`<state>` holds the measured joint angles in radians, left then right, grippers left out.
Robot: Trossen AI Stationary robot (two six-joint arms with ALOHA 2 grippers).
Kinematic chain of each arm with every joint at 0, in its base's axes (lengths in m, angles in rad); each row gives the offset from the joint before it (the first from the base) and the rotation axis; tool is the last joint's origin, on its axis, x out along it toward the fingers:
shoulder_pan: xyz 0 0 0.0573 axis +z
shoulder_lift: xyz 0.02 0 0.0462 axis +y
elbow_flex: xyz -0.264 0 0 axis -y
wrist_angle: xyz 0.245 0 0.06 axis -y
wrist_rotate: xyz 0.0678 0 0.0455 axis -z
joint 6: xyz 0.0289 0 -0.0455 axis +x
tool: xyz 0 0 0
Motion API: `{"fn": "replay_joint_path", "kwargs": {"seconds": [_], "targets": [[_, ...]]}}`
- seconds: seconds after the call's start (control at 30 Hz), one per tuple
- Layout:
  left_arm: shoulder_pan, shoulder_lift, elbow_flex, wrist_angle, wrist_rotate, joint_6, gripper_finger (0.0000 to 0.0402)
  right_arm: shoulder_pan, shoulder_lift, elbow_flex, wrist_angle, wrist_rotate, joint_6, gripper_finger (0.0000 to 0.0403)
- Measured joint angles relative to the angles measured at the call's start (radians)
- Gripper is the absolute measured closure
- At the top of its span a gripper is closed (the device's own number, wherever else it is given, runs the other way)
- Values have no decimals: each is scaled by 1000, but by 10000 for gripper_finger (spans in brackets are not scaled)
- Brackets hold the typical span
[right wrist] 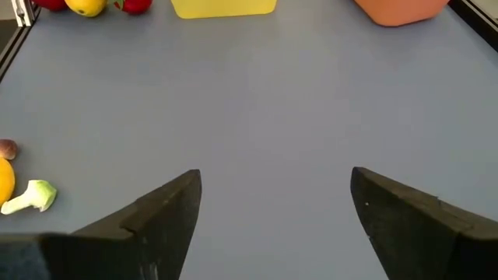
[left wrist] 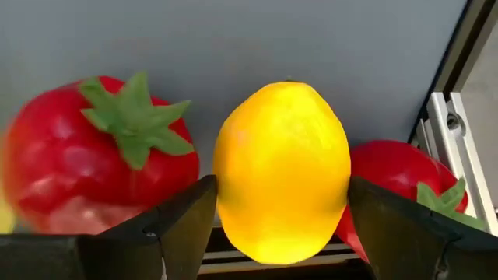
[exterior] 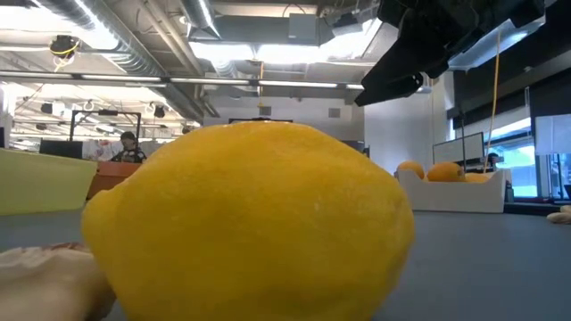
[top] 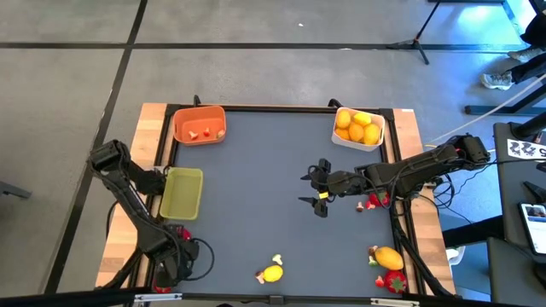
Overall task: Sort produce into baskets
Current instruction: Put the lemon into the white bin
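A yellow lemon (left wrist: 282, 171) lies on the table's near left corner between two red tomato-like pieces (left wrist: 85, 163) (left wrist: 397, 187) with green tops. My left gripper (left wrist: 280, 222) points steeply down over it, open, one finger on each side of the lemon. My right gripper (top: 317, 189) hangs open over the table's middle with nothing between its fingers (right wrist: 272, 210). The orange basket (top: 199, 125) at the far left holds small bits. The white basket (top: 358, 128) at the far right holds round citrus. The yellow-green basket (top: 182, 192) stands at the left. My left gripper has its fingers (left wrist: 183, 222) close beside the lemon's two sides, coming from above. I cannot tell whether they touch it. The lemon lies on the table.
Another lemon (top: 271, 273) with a small pale piece (top: 277, 258) lies near the front edge, filling the low view (exterior: 259, 223). A yellow fruit (top: 388, 257), a red piece (top: 392, 281) and small bits (top: 373, 202) lie at the right. A metal rail (left wrist: 459, 117) borders the corner.
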<state>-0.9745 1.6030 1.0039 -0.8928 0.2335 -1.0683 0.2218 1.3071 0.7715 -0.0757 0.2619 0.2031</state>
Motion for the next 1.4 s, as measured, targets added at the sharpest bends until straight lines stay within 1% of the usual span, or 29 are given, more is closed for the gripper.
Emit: {"fn": "replay_joint_path", "kwargs": {"seconds": [0.17, 0.37, 0.67, 0.87, 0.97, 1.13, 1.23, 1.4], "targets": [[1, 39, 3, 19, 20, 10, 121, 0, 0, 0, -1, 0, -1, 75], [1, 52, 4, 7, 27, -6, 123, 0, 0, 0, -2, 0, -2, 75], [16, 53, 2, 14, 40, -42, 188, 0, 0, 0, -4, 0, -3, 75], [57, 56, 18, 1, 71, -38, 192, 0, 0, 0, -3, 0, 2, 75], [78, 60, 46, -7, 47, -9, 191, 0, 0, 0, -4, -10, 3, 75], [105, 60, 92, -16, 47, 27, 191, 0, 0, 0, -12, -66, 4, 75], [129, 59, 127, -33, 45, 66, 191, 0, 0, 0, -11, -72, 4, 75], [166, 53, 178, -133, -57, 136, 191, 0, 0, 0, -6, -71, 2, 75]]}}
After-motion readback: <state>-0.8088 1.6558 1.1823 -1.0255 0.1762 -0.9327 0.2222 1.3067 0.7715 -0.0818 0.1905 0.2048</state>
